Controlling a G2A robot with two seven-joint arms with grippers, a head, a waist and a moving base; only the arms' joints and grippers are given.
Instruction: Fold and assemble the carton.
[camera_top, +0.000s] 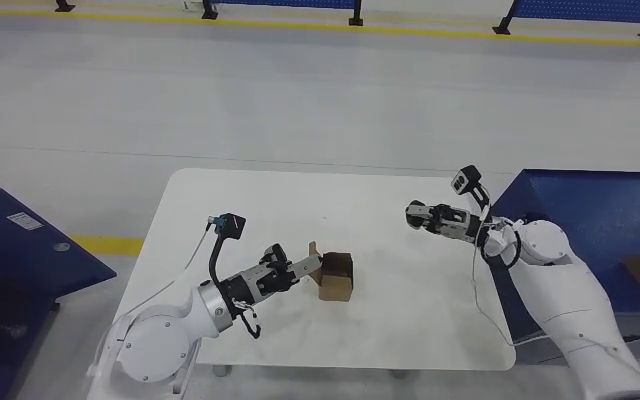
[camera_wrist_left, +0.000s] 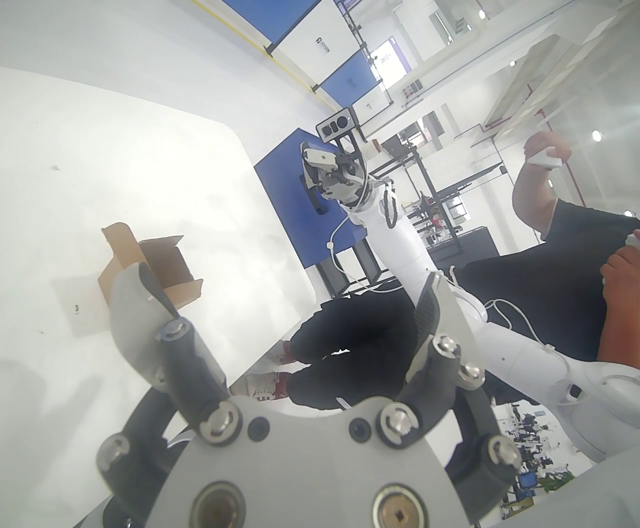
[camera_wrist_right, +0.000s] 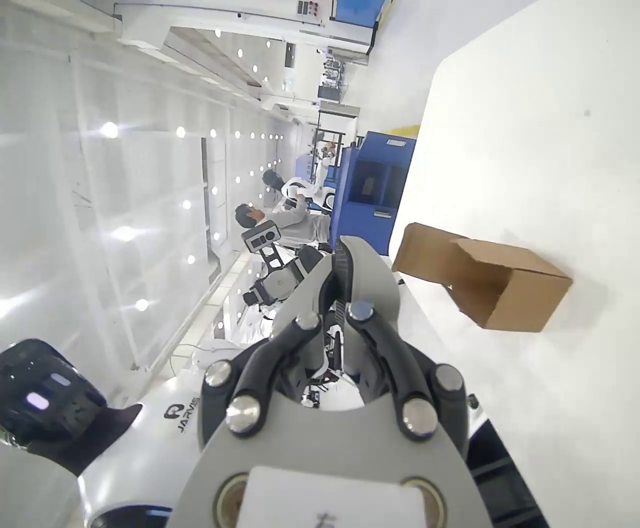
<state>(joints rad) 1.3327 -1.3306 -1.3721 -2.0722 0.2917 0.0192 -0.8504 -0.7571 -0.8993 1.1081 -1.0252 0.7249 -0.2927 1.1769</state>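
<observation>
**A:** Two grippers are being shown over the white table (camera_top: 250, 210). Where is the carton being seen?

**B:** The carton (camera_top: 336, 280) is being shown resting on the table, close to the table's middle in the top view. It is brown and unsealed. Its dark inside is being exposed to the top view, and one flap (camera_top: 313, 248) is being stuck out toward its 10 o'clock.

**A:** How is the left gripper being held?

**B:** The left gripper (camera_top: 301, 267) is being held well above the table at the carton's 9 o'clock, just beside that flap. In the left wrist view its jaws are being spread wide, and nothing is being gripped between them. One finger (camera_wrist_left: 137, 300) is being shown in front of the carton's near edge. Whether cardboard is being touched by that finger cannot be told.

**A:** And the right gripper?

**B:** The right gripper (camera_top: 412, 214) is being held above the table at the carton's 2 o'clock, well apart from it. In the right wrist view its jaws are being pressed together, pad against pad, and nothing is being clamped between them. From that side the carton is being seen with its flap raised off the table and its open end turned partly toward the camera.

**A:** Is anything else being shown near the table?

**B:** A blue bin (camera_top: 575, 205) is being shown at the table's 3 o'clock, just beside its edge. A second blue bin (camera_top: 40, 250) is being shown at the table's 9 o'clock.
</observation>
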